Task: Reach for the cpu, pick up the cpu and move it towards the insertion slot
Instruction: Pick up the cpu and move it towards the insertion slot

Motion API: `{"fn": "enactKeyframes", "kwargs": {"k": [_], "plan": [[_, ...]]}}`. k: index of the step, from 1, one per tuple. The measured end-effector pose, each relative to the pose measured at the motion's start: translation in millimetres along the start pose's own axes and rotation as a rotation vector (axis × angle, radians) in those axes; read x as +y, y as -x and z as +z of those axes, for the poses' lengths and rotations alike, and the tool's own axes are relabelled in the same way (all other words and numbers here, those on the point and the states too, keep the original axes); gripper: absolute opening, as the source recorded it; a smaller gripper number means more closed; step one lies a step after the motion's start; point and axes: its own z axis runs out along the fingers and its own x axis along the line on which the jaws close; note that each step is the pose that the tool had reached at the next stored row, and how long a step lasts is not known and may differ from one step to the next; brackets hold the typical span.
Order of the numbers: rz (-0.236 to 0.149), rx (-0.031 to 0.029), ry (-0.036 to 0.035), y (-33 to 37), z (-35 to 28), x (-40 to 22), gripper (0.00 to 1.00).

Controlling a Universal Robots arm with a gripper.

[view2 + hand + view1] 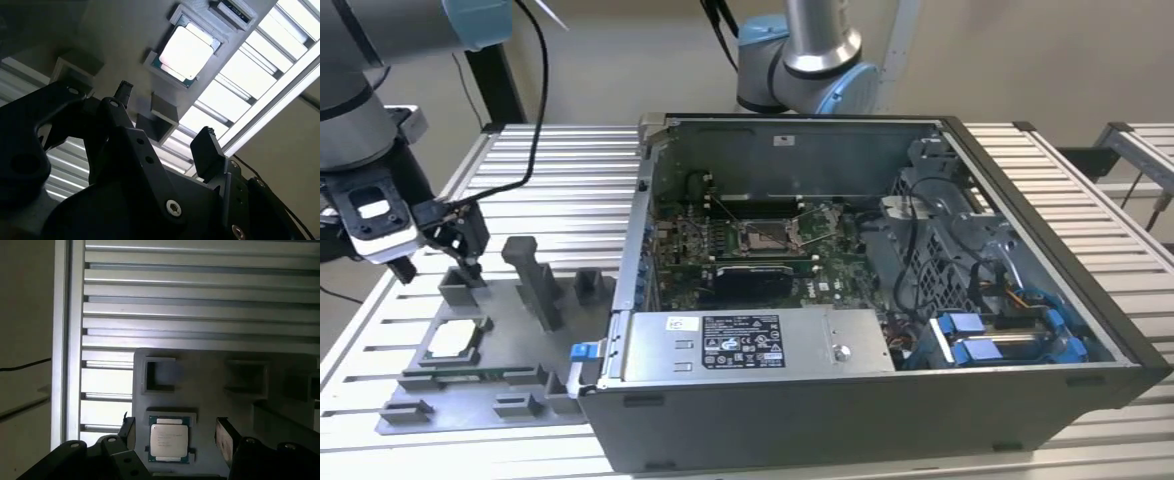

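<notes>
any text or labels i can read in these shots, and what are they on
Nothing is legible enough to quote.
Large white label on the grey metal box in the open dark computer case: dark print and symbols, too small to read.
Small white sticker on the case's back wall: too small to read.
Small flat square silvery cpu in the first wrist view: faint lines of print on its top, blurred.

Slatted metal table (560, 165): two items are borne.
An open computer case (854, 425) is seated centrally; a grey plastic fixture (507, 352) is laid just beside it, at its 8 o'clock, in the exterior view.
</notes>
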Motion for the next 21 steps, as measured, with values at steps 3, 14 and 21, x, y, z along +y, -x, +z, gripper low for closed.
{"fn": "enactKeyframes", "kwargs": {"k": [3,14,21], "plan": [[0.0,0.0001,0.0,0.0,3.7,-0.2,1.0],[0.002,0.0008,0.0,-2.8,15.8,-17.5,1.0],[0.004,0.0012,0.0,-3.4,26.1,-32.3,1.0]]}}
